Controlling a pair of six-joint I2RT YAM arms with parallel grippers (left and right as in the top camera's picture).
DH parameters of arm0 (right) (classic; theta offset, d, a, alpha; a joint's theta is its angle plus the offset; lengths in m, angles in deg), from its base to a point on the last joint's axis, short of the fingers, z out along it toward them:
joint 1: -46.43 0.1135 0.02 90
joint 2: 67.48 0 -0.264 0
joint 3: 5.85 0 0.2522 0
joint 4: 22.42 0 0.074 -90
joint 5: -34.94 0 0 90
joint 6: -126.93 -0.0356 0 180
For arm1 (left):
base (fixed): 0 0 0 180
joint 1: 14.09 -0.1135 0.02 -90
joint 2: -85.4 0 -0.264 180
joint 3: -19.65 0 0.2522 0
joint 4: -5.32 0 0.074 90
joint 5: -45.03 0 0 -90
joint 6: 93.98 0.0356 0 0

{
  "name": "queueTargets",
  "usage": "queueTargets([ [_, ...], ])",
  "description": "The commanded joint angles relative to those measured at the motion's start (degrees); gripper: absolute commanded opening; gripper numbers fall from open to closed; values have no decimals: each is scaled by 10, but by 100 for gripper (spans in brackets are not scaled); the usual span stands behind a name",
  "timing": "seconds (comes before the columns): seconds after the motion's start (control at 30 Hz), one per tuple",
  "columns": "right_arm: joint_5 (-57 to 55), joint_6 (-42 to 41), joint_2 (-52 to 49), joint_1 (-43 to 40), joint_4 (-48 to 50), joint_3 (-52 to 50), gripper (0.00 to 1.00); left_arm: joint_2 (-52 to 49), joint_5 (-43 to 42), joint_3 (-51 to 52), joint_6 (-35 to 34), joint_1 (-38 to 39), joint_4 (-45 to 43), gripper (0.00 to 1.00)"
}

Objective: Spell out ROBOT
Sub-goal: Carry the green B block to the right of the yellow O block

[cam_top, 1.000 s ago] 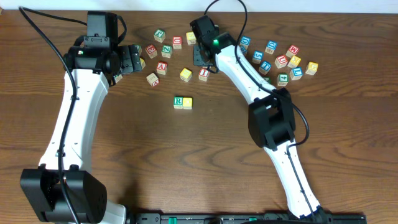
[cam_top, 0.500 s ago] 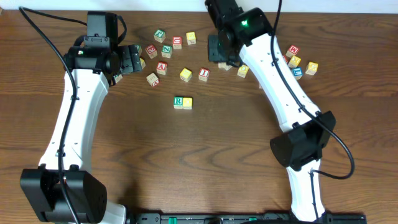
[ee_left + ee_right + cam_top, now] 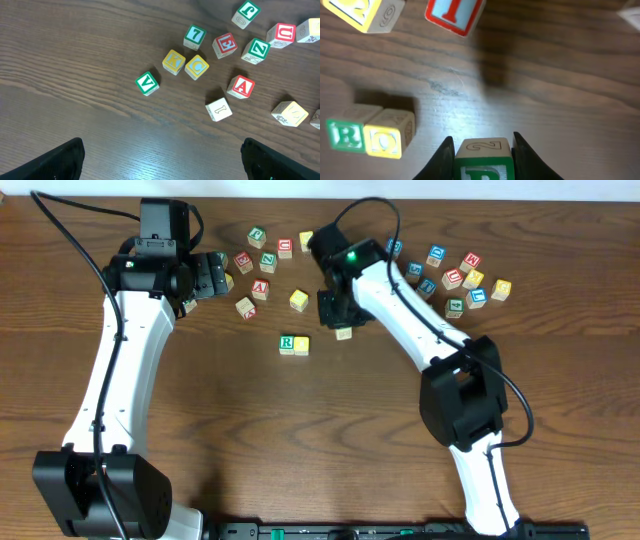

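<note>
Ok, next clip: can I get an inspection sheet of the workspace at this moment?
Surface: brown wooden table, no spill seen.
Job's things: R cube and yellow cube touching side by side; green-lettered cube held just to their right.
Clutter: loose letter cubes scattered along the far side.
Grippers: left gripper open and empty above loose cubes; right gripper shut on the green-lettered cube.
Cables: black cables run along both arms; no snag seen.
Surroundings: black rail at the near edge; otherwise nothing seen.
</note>
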Motion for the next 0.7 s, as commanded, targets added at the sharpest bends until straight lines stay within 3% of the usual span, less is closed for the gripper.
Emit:
queueTargets([
  [0.0,3,-12,-2,14,38,-47,22,9,7,-14,0,-2,2,98],
  [0.23,3,-23,-2,26,86,-94,20,9,7,-14,0,-2,2,98],
  [0.67,3,-35,-3,49,108,-101,32,9,7,-14,0,-2,2,98],
])
